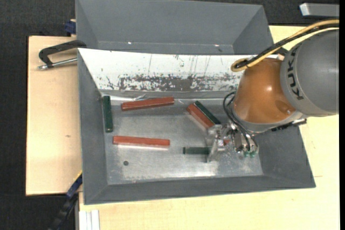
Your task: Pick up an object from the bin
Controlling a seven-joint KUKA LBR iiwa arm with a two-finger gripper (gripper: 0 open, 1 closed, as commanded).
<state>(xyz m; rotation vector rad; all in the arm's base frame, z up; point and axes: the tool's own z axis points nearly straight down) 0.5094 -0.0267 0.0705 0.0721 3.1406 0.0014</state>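
My gripper (217, 144) is low in the bin's right part, under the orange wrist cover. Its tip is at the right end of a short dark green stick (194, 151) that lies flat on the bin floor. I cannot tell whether it touches the stick. Just up and left of the gripper, a red-brown bar (197, 116) lies at a slant with a dark green bar (209, 112) against its right side.
A red-brown bar (147, 104) lies near the back wall and another red-brown bar (141, 141) in the left middle. A dark green bar (108, 113) lies along the left wall. A small dark dot (125, 163) sits front left. The arm covers the bin's right side.
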